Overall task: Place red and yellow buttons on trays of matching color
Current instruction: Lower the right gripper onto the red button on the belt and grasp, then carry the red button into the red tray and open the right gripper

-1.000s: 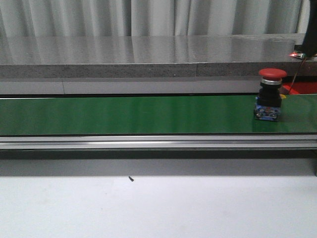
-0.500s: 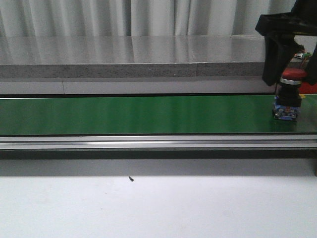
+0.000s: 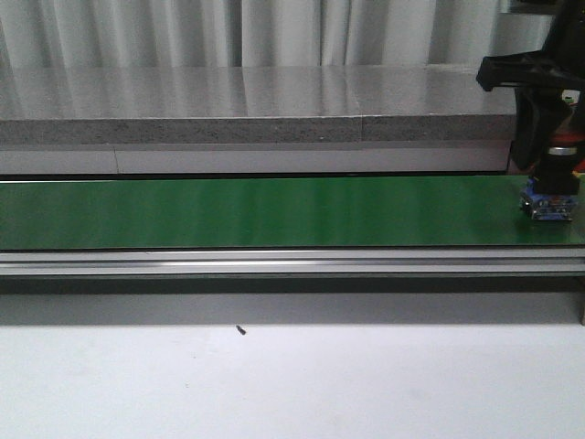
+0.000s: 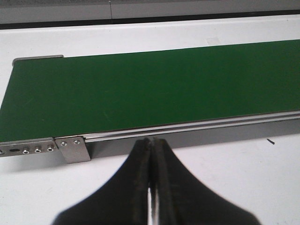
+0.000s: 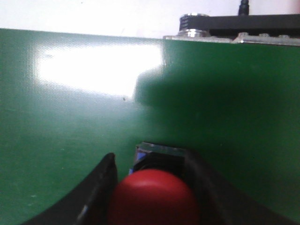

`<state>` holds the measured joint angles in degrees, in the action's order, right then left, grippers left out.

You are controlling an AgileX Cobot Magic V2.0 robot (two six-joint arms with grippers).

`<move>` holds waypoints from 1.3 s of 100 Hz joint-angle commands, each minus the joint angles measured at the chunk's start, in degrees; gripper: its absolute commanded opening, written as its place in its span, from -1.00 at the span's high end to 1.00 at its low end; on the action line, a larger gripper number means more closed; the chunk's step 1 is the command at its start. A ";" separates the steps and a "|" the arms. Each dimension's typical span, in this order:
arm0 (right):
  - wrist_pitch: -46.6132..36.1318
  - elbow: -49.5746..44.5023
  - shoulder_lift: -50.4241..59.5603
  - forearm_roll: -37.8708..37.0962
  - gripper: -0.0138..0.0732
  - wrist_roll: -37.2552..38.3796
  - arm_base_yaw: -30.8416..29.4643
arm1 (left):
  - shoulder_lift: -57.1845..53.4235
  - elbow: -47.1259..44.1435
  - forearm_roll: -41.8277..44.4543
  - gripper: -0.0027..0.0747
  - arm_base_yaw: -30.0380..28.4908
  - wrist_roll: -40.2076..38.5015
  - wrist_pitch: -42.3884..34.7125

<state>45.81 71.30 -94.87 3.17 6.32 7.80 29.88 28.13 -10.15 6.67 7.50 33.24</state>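
Observation:
A red button with a black body and a blue base [image 3: 547,207] stands on the far right end of the green conveyor belt [image 3: 274,210]. My right gripper [image 3: 549,183] has come down over it, hiding most of the cap. In the right wrist view the red cap [image 5: 152,199] fills the space between the two black fingers [image 5: 96,187], which press against its sides. My left gripper [image 4: 151,140] is shut and empty, hovering over the white table beside the belt's end [image 4: 33,93]. The yellow button and yellow tray are out of view; a bit of the red tray shows at the far right, behind the belt.
A grey stone ledge [image 3: 274,101] runs behind the belt, with curtains beyond it. An aluminium rail [image 3: 274,265] borders the belt's near side, with a metal bracket [image 4: 70,147] at its end. White tabletop [image 3: 274,384] with a small dark speck [image 3: 241,329] lies in front.
The red button has travelled right along the belt. My right gripper came into view from above, dropped over the button and narrowed its fingers onto it.

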 commanded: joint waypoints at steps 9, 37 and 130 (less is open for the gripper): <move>-1.35 1.40 2.75 0.41 0.48 0.25 -1.28 | 0.15 1.65 -0.92 0.98 0.03 0.02 -4.35; 3.19 7.77 6.02 -0.30 0.48 -0.10 -8.60 | 0.15 1.65 -0.92 0.98 0.03 0.02 -4.35; 0.67 20.57 -7.58 0.01 0.48 -1.80 -36.20 | 0.15 1.65 -0.92 0.98 0.03 0.02 -4.35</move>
<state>50.92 89.67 -103.82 2.88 5.25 -26.94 29.88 28.13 -10.15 6.67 7.50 33.24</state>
